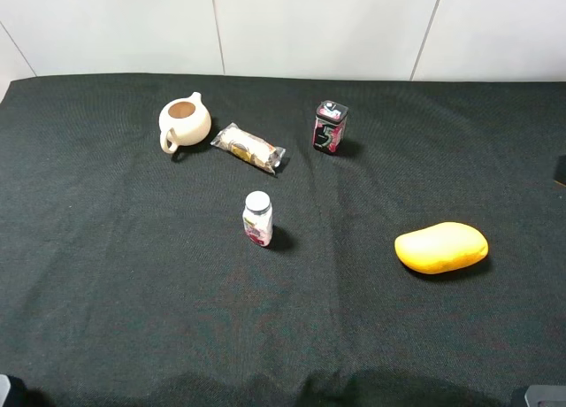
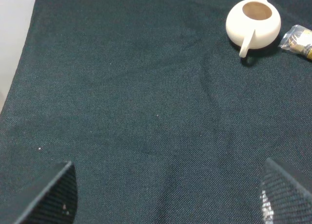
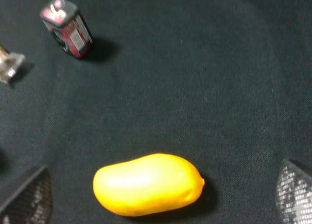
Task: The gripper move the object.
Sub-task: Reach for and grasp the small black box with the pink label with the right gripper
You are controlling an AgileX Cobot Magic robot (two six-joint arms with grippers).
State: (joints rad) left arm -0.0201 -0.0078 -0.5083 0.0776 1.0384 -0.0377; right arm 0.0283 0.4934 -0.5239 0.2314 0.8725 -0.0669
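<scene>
The object, a small upright black tin (image 1: 330,128) with pink-red markings and a whitish top, stands at the back of the table, right of centre. It also shows in the right wrist view (image 3: 68,27), far ahead of my right gripper (image 3: 161,204). That gripper is open and empty, its two black fingertips (image 3: 27,199) wide apart, with a yellow mango (image 3: 148,184) on the cloth between them in the picture. My left gripper (image 2: 165,199) is open and empty over bare cloth. The tin is out of the left wrist view.
A cream teapot (image 1: 183,122) and a wrapped snack (image 1: 251,148) lie at the back left. A white-capped small bottle (image 1: 257,218) stands mid-table. The mango (image 1: 440,247) lies at the right. The teapot (image 2: 253,22) shows in the left wrist view. Black cloth (image 1: 106,274) covers the table.
</scene>
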